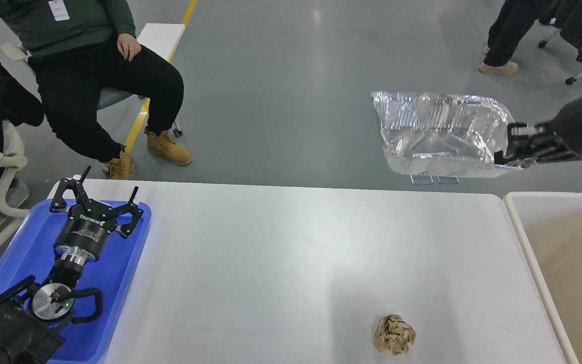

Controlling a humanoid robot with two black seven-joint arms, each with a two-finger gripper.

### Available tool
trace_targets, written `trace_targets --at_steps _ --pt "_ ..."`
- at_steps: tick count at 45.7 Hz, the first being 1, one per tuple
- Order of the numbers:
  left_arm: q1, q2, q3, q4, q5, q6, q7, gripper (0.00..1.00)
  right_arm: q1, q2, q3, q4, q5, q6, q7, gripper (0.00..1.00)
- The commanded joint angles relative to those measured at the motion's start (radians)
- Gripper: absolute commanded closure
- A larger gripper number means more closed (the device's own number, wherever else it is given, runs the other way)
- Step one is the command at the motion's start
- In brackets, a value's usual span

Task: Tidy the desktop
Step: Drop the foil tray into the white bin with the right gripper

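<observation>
The white desktop (291,263) fills the lower middle of the head view. A crumpled brown paper ball (395,334) lies on it near the front right. My right gripper (511,149) is shut on the edge of a crumpled foil tray (440,134) and holds it in the air beyond the table's far right edge. My left gripper (103,189) is open and empty above the blue plastic tray (124,263) at the left.
A beige cream-rimmed bin (569,263) stands against the table's right side. A seated person (99,76) and chairs are beyond the far left corner. Another person's legs (505,35) are at the far right.
</observation>
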Motion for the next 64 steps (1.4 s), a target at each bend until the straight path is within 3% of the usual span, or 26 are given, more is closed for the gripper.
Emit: trace_targets --at_steps 1,19,33,51,64 --pt "0.000 0.000 0.000 0.000 0.000 0.000 0.000 0.01 -0.065 -0.146 -0.002 -0.155 -0.012 0.022 -0.003 1.00" --pt "0.000 0.000 0.000 0.000 0.000 0.000 0.000 0.01 -0.492 -0.333 0.041 -0.606 0.011 0.025 -0.005 1.00" --pt "0.000 0.000 0.000 0.000 0.000 0.000 0.001 0.01 -0.924 -0.380 0.319 -0.880 0.046 0.027 -0.023 1.00" --pt "0.000 0.000 0.000 0.000 0.000 0.000 0.000 0.01 -1.289 -0.272 0.356 -1.104 0.330 -0.036 -0.077 1.00" --pt "0.000 0.000 0.000 0.000 0.000 0.000 0.000 0.01 -1.555 -0.138 0.549 -1.225 0.365 -0.093 -0.091 1.00"
